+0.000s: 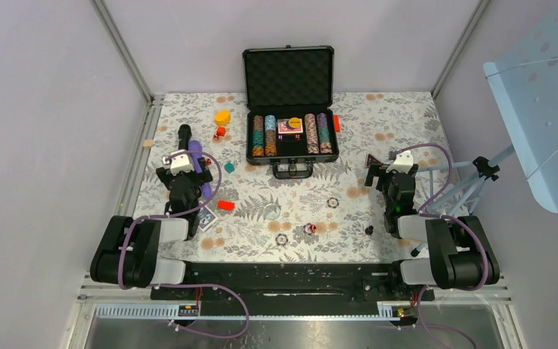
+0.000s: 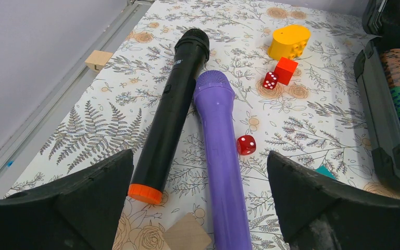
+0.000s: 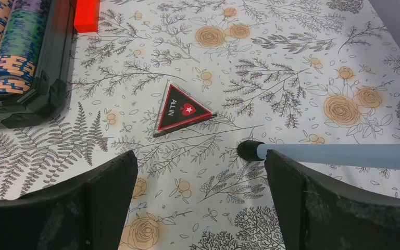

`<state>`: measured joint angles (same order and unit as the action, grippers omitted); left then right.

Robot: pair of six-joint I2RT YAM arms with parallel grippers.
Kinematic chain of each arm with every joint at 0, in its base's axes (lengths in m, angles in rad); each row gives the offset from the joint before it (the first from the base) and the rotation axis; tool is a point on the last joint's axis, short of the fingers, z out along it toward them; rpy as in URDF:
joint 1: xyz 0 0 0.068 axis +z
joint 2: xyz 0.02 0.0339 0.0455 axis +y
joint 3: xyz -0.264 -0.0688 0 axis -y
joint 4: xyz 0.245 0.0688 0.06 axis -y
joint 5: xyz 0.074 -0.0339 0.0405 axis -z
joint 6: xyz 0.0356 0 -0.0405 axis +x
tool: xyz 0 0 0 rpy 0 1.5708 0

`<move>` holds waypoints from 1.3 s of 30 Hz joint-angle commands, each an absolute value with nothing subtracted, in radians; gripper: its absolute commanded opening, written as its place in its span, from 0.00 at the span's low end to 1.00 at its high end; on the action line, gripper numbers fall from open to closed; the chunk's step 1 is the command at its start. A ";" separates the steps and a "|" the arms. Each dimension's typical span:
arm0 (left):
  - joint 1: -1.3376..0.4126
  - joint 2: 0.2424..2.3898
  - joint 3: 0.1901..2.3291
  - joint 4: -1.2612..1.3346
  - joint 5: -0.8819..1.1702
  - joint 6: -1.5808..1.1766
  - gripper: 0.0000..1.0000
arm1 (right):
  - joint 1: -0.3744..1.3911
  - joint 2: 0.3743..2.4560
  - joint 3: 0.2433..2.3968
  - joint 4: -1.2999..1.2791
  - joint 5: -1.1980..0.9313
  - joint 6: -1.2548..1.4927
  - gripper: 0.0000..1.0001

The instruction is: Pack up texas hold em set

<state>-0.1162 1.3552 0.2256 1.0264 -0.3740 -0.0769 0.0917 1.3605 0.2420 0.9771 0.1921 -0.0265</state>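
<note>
Seen from above, the case (image 1: 292, 158) stands open at the upper centre of the frame with its lid (image 1: 288, 76) upright. Rows of chips (image 1: 270, 134) and the deck (image 1: 290, 126) are seated inside. You appear to be at the gathering step: loose chips (image 1: 332, 202) lie on the table (image 1: 407, 123) in the lower middle. A triangular "ALL IN" marker (image 3: 184, 110) lies flat at the centre of the right wrist view, apart from the case. Your right gripper (image 3: 199, 159) hangs just short of that marker, jaws wide apart and empty. Your left gripper (image 2: 200, 169), likewise spread and empty, hovers over a black microphone (image 2: 174, 104) and a purple one (image 2: 219, 135), with a red die (image 2: 246, 145) just beside. The likely next move is to lower the right gripper onto the marker — it is thin and flat, so a finger must catch its edge — then carry it to the case.
</note>
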 commanded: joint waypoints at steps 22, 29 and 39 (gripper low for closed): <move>-0.301 1.058 0.231 0.929 -0.574 0.055 0.99 | 0.097 1.359 0.263 1.007 0.191 -0.034 0.98; -0.339 0.813 0.509 0.175 -0.636 -0.390 0.99 | 0.097 1.358 0.264 1.007 0.191 -0.033 0.98; -0.332 0.857 0.912 -0.612 -0.507 -0.565 0.99 | 0.097 1.359 0.263 1.008 0.193 -0.034 0.98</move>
